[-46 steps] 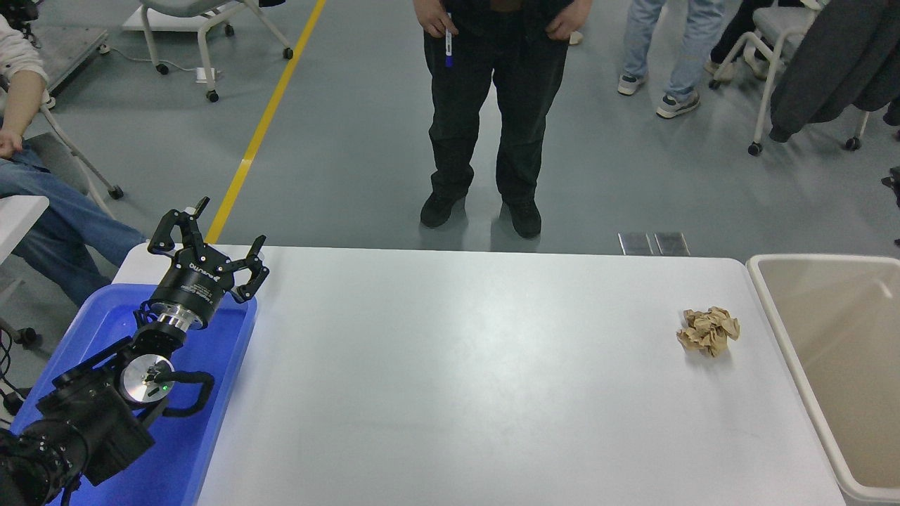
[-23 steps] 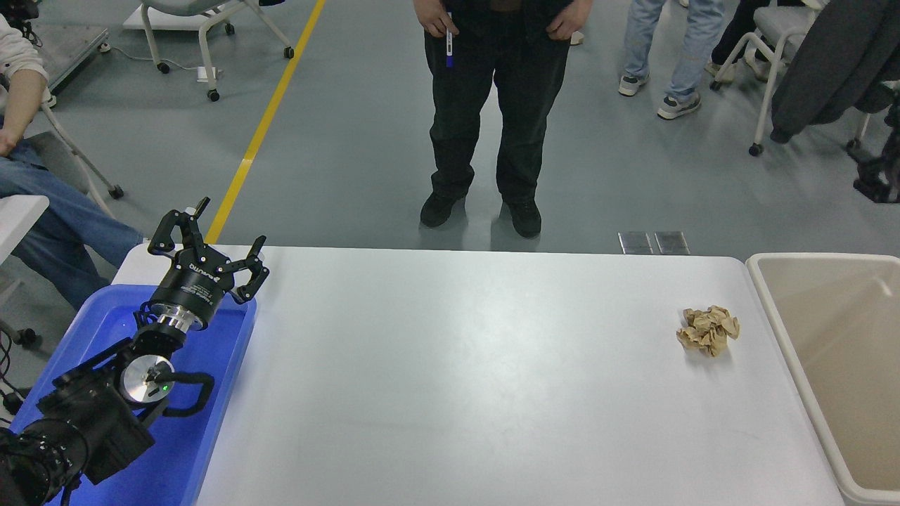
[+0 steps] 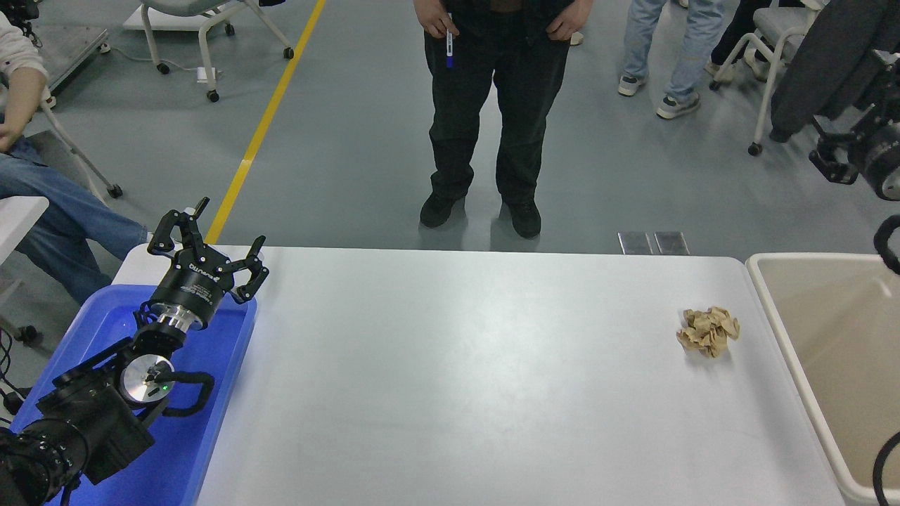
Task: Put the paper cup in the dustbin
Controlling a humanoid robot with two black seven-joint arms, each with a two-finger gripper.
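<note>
Since half a second ago, your right gripper (image 3: 830,163) has risen above the dustbin (image 3: 773,309), fingers unreadable; crumpled paper cup visible. Left gripper (image 3: 211,242) parked, spread, far left.

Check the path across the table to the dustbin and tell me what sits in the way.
Only the crumpled brown paper cup lies on the white table, just left of the dustbin rim. No other paper cup is visible anywhere. The right gripper is at the right edge, above the bin; the left gripper is parked over the blue tray.
</note>
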